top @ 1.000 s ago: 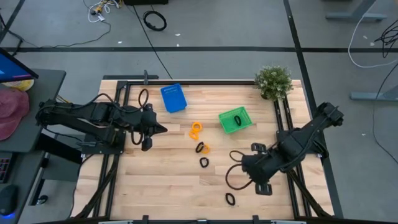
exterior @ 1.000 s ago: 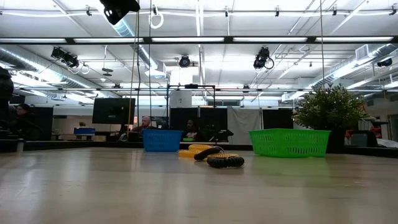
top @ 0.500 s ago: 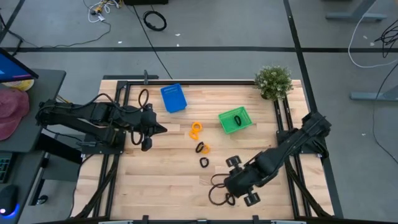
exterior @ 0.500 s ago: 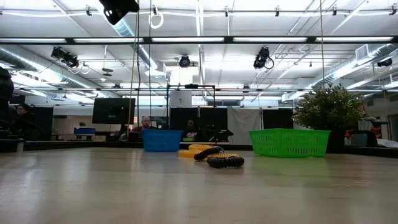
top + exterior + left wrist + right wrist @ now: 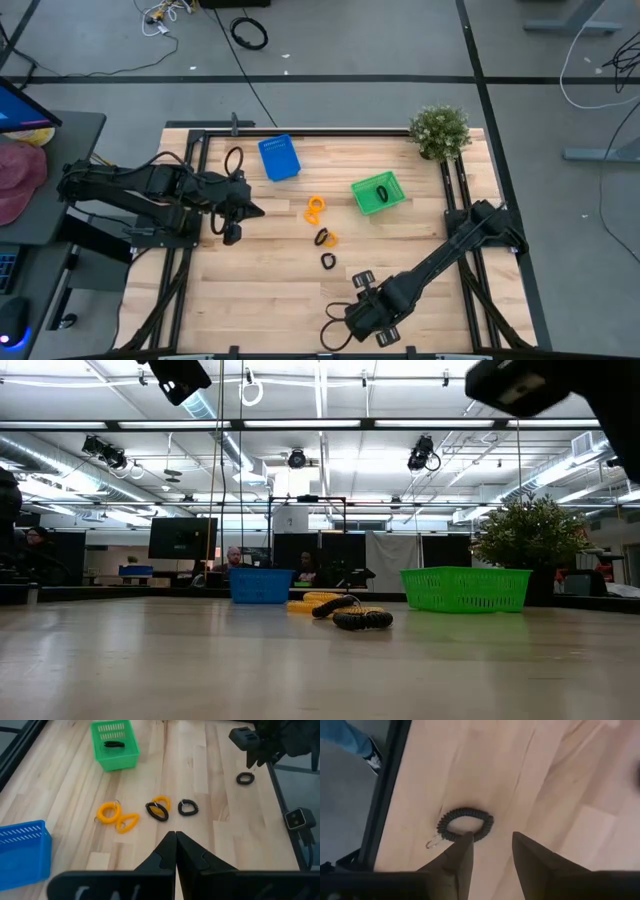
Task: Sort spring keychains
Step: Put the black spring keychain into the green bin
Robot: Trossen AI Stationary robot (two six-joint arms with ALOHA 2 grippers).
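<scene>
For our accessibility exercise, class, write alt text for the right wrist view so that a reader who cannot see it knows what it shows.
A black spring keychain, a coiled loop with a small metal ring at one side, lies flat on the pale wooden table, just ahead of the right gripper, whose jaws stand open above it. A dark table rail runs along one edge, with grey floor beyond.

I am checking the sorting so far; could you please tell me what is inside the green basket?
One black spring keychain lies inside the green basket. Its whole floor shows from above, and nothing else is in it.
</scene>
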